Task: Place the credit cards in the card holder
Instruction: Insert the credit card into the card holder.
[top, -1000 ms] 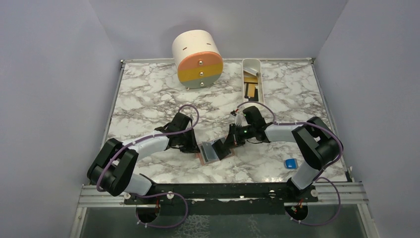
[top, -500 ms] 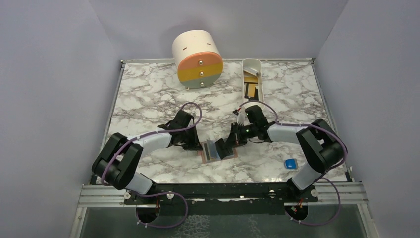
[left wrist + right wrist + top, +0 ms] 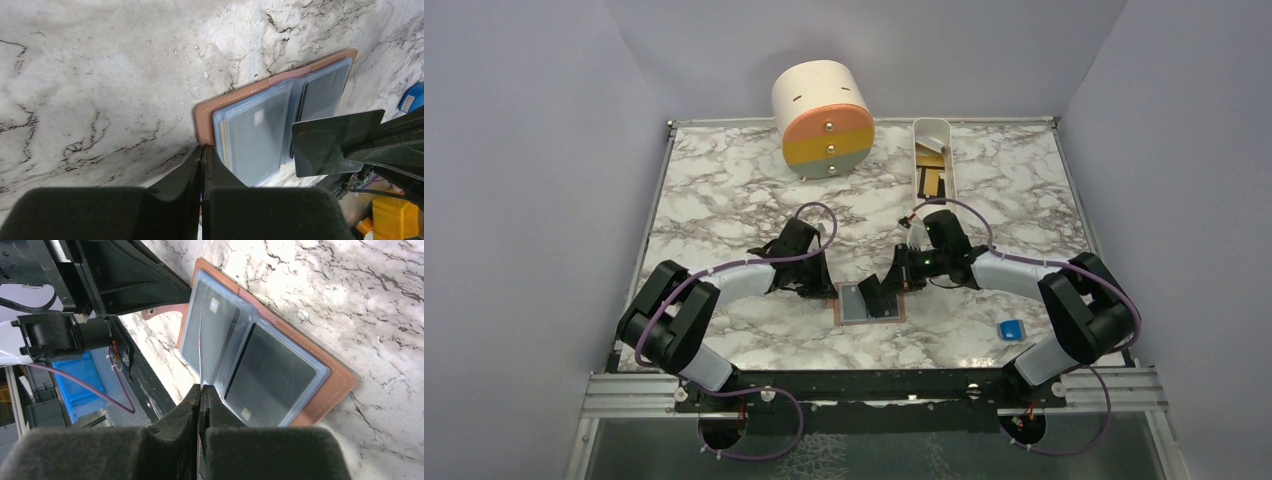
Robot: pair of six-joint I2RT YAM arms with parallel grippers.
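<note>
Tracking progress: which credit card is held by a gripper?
The dark card pinched by the right gripper, above the open card holder; the other cards lie flat in its sleeves.

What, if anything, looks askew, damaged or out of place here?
Nothing stands out. The card holder lies open and flat, and the right fingers pinch a dark card edge-on above its sleeves, not yet inserted.

The left arm (image 3: 739, 280) and right arm (image 3: 1004, 270) are made of black joints and pale grey links; purple cables (image 3: 816, 205) are looped behind the matte black fingers (image 3: 172, 182).
</note>
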